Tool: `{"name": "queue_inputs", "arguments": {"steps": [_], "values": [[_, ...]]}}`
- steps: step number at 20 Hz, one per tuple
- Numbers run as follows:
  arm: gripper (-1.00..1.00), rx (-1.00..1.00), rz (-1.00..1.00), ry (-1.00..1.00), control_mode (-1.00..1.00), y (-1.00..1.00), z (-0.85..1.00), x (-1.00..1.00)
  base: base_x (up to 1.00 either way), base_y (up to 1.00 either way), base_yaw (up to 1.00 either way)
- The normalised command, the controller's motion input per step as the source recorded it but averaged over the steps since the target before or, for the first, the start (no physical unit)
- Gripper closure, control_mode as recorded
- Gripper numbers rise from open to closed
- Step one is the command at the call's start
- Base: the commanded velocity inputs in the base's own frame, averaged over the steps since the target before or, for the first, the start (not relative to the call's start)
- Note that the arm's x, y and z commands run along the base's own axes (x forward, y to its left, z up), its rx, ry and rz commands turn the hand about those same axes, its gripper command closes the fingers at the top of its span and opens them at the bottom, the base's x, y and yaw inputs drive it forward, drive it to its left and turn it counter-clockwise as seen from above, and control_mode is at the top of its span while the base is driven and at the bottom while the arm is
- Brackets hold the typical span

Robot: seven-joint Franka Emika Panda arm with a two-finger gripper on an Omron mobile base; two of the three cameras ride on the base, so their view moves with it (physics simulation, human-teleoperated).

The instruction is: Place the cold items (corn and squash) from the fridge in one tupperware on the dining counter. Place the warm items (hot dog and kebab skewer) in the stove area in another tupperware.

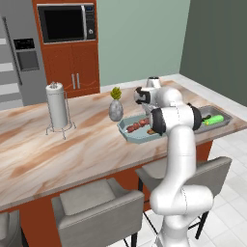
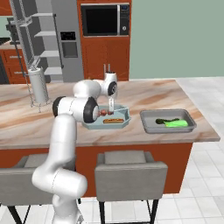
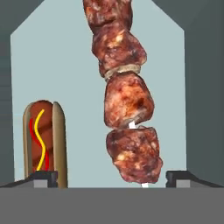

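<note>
From where I sit, the claw [image 3: 112, 177] hangs directly over the pale blue-grey octagonal tupperware [image 3: 78, 61], its two dark fingertips [image 3: 43, 177] spread wide to either side with nothing between them that they touch. The kebab skewer [image 3: 127, 100] lies on the tray floor straight below the claw, running away from it down the middle of the gap, and neither finger meets the dark red chunks (I read the grip as fully let go). The hot dog [image 3: 43, 140] lies beside the skewer, just ahead of the left fingertip in the hand view, parallel to the meat and apart from it, with its red and yellow squiggles facing up.

In the right base view the claw [image 2: 111, 106] points straight down into the octagonal tupperware [image 2: 124, 120], which sits on the dining counter [image 2: 166, 94]. Off to the claw's right, along the same counter, rests the grey rectangular tupperware [image 2: 148, 124] with the bright green corn [image 2: 178, 124] lying inside it.

In the left base view the arm partly hides the octagonal tupperware [image 1: 126, 132]; I can see the skewer [image 1: 139, 126] in it. Farther to the claw's left stand a small vase with a plant [image 1: 116, 107] and a paper towel holder [image 1: 57, 107].
</note>
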Motion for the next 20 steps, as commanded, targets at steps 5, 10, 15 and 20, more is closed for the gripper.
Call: {"name": "queue_inputs", "arguments": {"steps": [5,10,15,20], "values": [[-1.00,-0.05,-0.12,0.03,-1.00,0.01,0.64,-0.65,0.00,0.00,0.00],[-1.00,-0.07,-0.08,0.11,-1.00,0.29,0.49,-0.96,0.00,0.00,0.00],[-1.00,-0.02,-0.21,0.03,-1.00,0.65,0.34,-1.00,0.00,0.00,0.00],[-1.00,0.00,-0.29,-0.02,-1.00,0.69,0.23,-1.00,0.00,0.00,0.00]]}}
